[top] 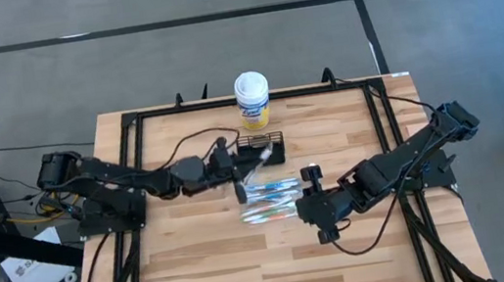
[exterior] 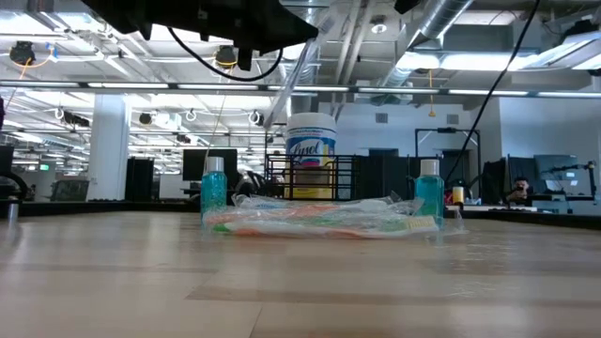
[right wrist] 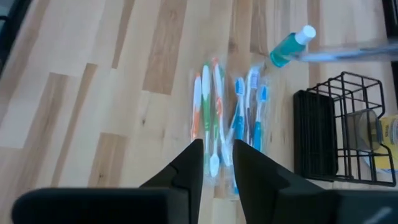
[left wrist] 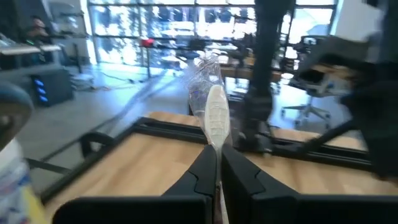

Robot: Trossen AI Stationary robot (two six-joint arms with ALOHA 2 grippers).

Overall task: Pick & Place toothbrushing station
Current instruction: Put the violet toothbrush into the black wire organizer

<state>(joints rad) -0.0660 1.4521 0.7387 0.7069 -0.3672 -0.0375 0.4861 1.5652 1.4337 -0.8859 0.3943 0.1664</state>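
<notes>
Toothbrushing station (top: 261, 147) near the surface (top: 210, 265)'s far edge: light, rigid wire mesh, best taken by the rim. Left pincer (left wrist: 217, 180) pressed on a wrapped toothbrush (left wrist: 215, 118), probably; right pincer (right wrist: 217, 163) slightly spread over toothbrush packs (right wrist: 229, 118).

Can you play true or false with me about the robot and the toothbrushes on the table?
1. The left gripper is pinching a wrapped toothbrush. True.
2. The yellow canister has a white lid. True.
3. All the toothbrushes are standing up in the black wire caddy. False: several wrapped toothbrushes lie flat on the wooden table beside it.
4. The right gripper is holding the yellow canister. False: its fingers stand apart above the toothbrush pile, holding nothing.
5. Small blue-green bottles are on the table. True.
</notes>
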